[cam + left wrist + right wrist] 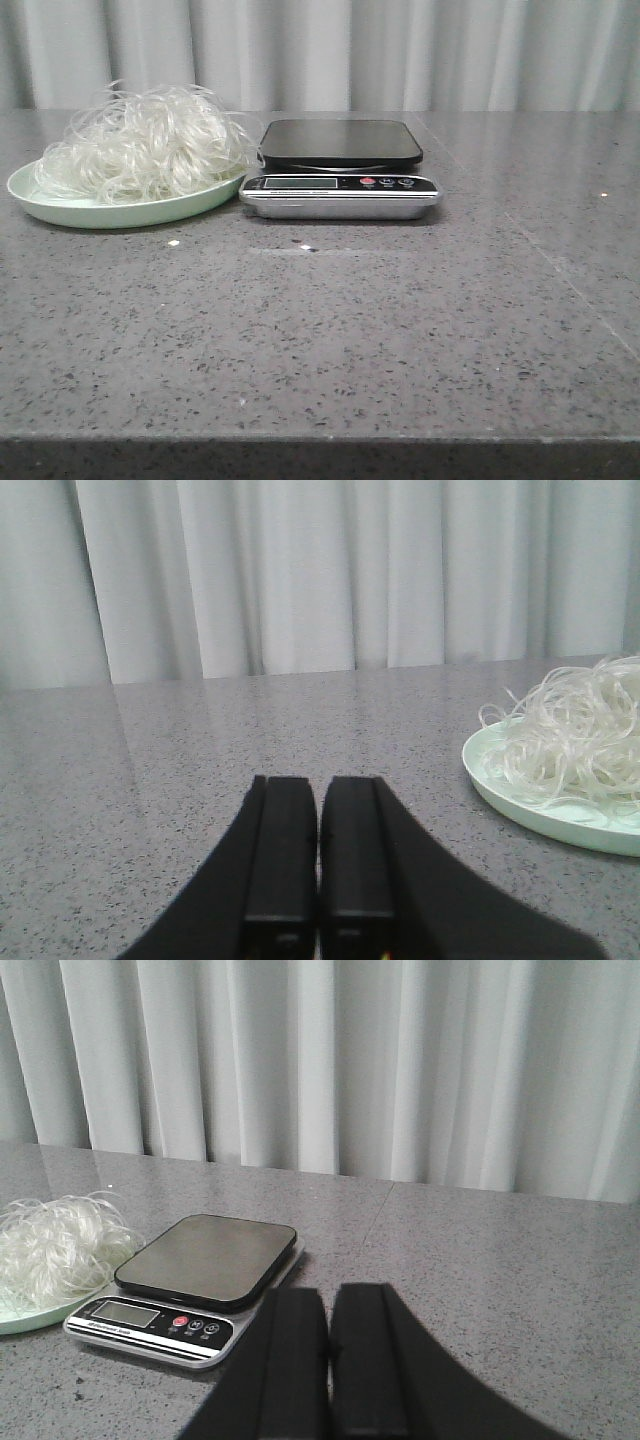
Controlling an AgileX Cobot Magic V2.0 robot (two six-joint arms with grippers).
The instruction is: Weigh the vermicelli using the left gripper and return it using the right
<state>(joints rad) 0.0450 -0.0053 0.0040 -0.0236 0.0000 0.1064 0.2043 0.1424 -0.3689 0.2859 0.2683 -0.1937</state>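
Well forward of everything, the grey speckled worktop [330,340] lies bare right up to its near edge, and a broad stretch to the right of the scale [340,170] carries nothing either. At the back a pale pleated curtain [400,50] closes off the far edge.

The vermicelli [145,145] sits heaped on a pale green plate [60,208] at the left of the worktop, untouched by either arm. It is a rounded, tangled nest, a little wider than tall, with no clear long axis; loose strands curl out in all directions, and a few spill over the plate's right rim toward the scale. The plate's right edge is just beside the scale's silver base, perhaps touching it; the front view does not settle which.

The scale's black platform is bare, with its display and buttons facing the robot.

Neither arm shows in the front view. In the left wrist view the left gripper [318,845] hangs above bare worktop with its fingers [280,850] pressed together, the plate off to one side. The right gripper [328,1360] likewise has its fingers [295,1360] closed on nothing, near the scale's front corner.
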